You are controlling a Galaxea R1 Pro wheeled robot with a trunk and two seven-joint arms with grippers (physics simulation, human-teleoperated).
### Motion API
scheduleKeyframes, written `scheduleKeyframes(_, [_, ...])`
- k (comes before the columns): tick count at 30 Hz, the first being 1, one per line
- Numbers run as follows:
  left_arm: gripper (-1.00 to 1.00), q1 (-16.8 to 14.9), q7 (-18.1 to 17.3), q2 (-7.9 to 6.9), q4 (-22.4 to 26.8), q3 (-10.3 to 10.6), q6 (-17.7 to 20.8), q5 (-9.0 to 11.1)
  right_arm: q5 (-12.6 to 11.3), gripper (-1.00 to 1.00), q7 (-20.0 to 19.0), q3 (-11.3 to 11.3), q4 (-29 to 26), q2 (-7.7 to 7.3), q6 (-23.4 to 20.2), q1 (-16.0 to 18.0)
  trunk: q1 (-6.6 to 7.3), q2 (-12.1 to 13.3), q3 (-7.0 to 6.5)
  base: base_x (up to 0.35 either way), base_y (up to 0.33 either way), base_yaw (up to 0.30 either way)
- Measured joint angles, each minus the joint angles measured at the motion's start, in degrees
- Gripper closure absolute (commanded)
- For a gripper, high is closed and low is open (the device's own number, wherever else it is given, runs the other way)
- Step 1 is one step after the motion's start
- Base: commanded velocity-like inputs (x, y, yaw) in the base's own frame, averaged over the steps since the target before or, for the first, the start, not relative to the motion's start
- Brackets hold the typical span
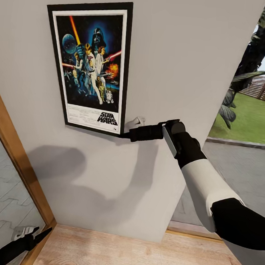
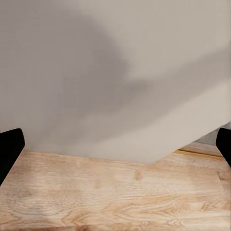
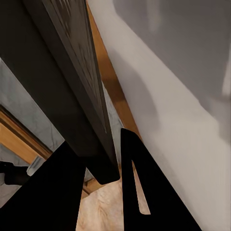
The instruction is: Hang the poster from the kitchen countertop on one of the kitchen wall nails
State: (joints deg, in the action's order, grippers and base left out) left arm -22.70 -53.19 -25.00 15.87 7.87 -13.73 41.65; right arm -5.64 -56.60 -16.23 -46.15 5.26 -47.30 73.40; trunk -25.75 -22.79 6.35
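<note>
My right gripper pinches the poster at its lower corner, its thin black frame clear of the matte grey wall; I'd keep it level and let go only once it hangs, the nail being hidden. My left gripper idles low, fingers spread, over grainy wooden floor

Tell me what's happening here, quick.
The robot's right tool is shut on the lower right corner of the black-framed, white-bordered Star Wars poster, holding it clear of the plain light-grey wall. The right wrist view shows the frame's dark edge pinched between the two fingers. The left tool hangs low and open near the pale wooden floor, holding nothing. No nail is visible, so I can't tell whether the poster is hooked on yet.
</note>
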Motion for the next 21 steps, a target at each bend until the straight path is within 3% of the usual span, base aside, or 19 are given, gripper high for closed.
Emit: scheduleKeyframes(21, [-1.00, 0.00, -0.01, 0.15, 0.26, -0.35, 0.00, 0.00, -0.62, 1.00, 0.20, 0.60, 0.38, 0.47, 0.75, 1.50, 0.00, 0.00, 0.00, 0.000, 0.000, 0.000])
